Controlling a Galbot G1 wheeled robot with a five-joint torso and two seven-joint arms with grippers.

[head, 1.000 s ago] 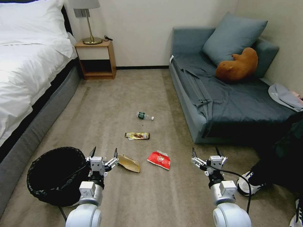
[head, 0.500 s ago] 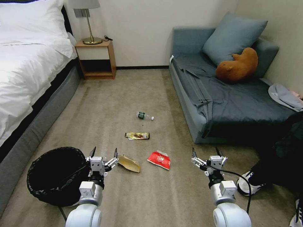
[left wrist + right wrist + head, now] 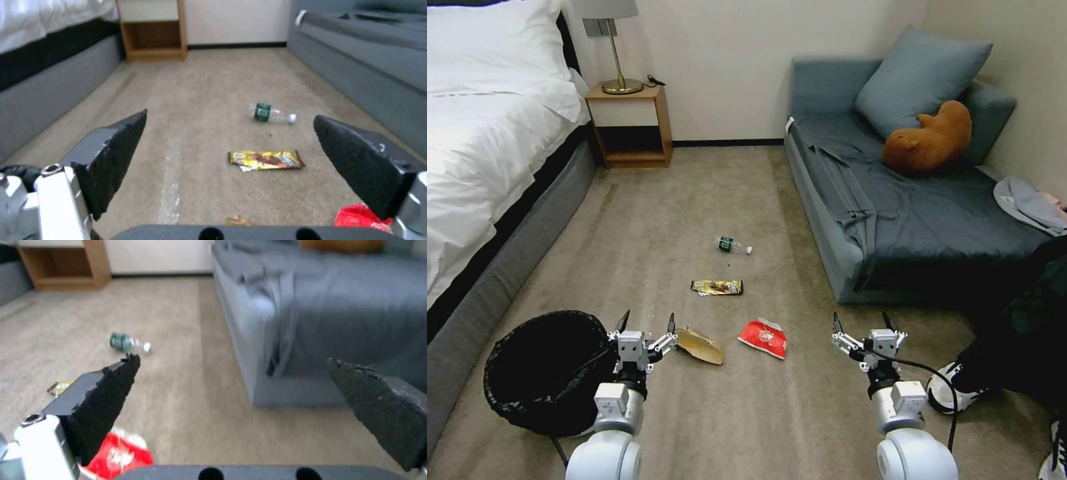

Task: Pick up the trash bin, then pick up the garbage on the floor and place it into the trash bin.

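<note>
step in hand: picking up litter for the round black-bagged trash bin (image 3: 540, 373). left gripper (image 3: 646, 325) is hovering beside it, jaws apart; right gripper (image 3: 860, 323) is idling, jaws apart. next move likely calls for clamping a piece of litter.

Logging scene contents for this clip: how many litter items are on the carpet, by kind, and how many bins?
Snack bag, red-and-white: 1
Paper bag, crumpled brown: 1
Wrapper, gold-brown: 1
Bottle, clear with green label: 1
Trash bin, black-lined: 1
Total: 4 litter items on the floor, plus 1 bin; none is in the bin yet.

trash bin (image 3: 540, 370) partly behind left arm, bed (image 3: 487, 133) cut off
</note>
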